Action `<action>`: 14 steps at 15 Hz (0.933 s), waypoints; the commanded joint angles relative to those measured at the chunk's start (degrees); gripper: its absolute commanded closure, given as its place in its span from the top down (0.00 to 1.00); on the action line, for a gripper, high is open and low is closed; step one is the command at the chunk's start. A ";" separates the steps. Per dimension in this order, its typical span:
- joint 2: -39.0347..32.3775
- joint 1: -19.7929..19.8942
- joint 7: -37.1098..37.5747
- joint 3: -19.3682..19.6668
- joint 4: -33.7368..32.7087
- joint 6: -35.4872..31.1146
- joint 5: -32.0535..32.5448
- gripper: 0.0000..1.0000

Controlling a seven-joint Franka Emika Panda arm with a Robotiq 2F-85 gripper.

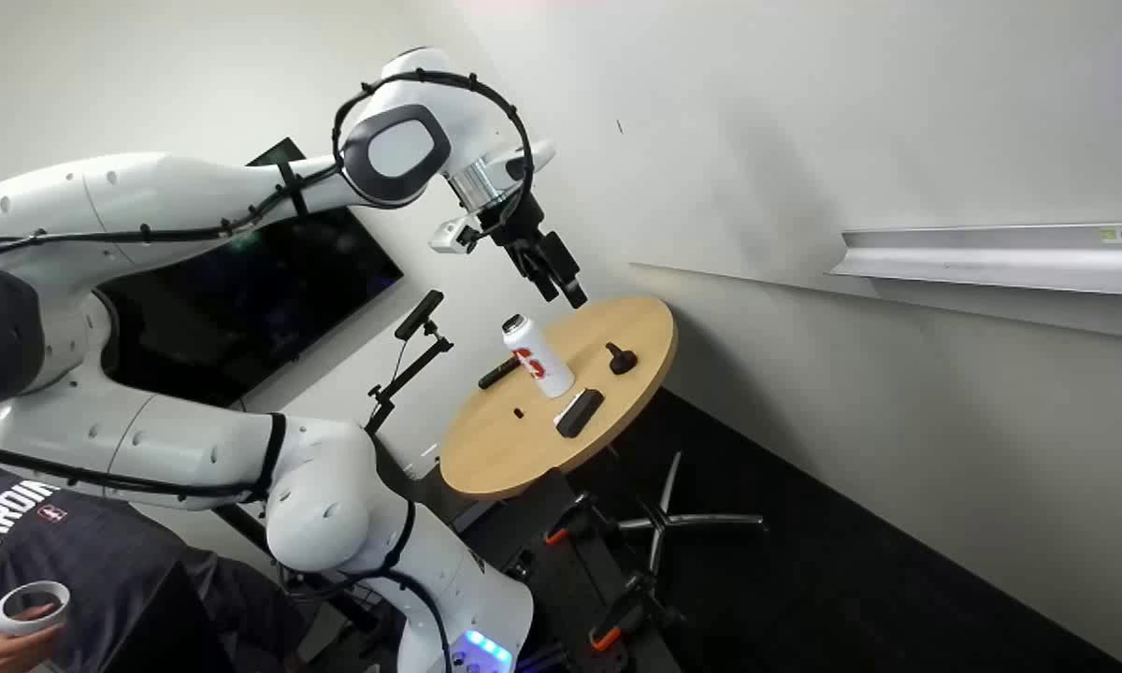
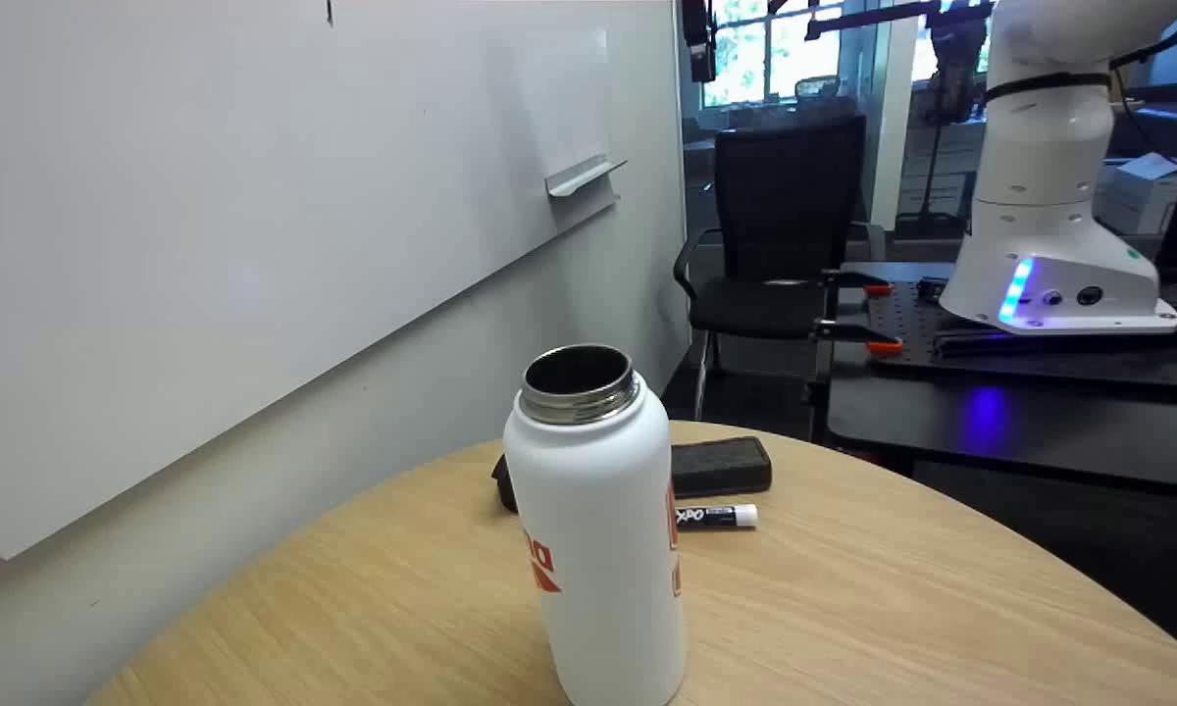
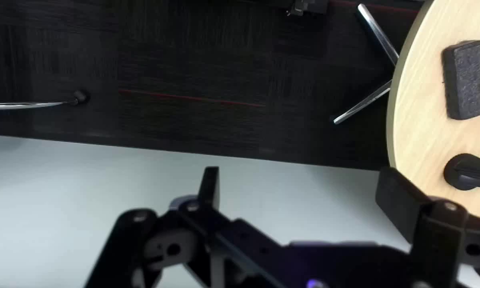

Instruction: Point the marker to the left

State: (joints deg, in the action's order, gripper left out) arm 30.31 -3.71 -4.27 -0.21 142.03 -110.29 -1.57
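Low in the wrist view, the Robotiq gripper hangs spread, likely pre-grasp; next it should reach down to the Expo marker, right of centre in an exterior view.

The white arm bends over from its blue-lit base, which stands well below the fingers; the wrist sits above them, and the gripper hangs pointing downward, both fingers spread wide apart in the wrist view
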 commanded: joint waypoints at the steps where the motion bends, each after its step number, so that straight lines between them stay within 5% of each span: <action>1: -0.02 0.25 -0.09 -0.24 -0.10 0.13 -0.12 1.00; 7: -0.79 -1.02 0.17 -1.70 -0.36 -0.32 -0.43 1.00; 14: -7.85 -11.44 1.92 -12.56 -2.26 -3.19 -6.30 1.00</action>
State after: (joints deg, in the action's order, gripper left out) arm 26.61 -11.71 -3.67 -9.36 141.93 -111.91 -5.85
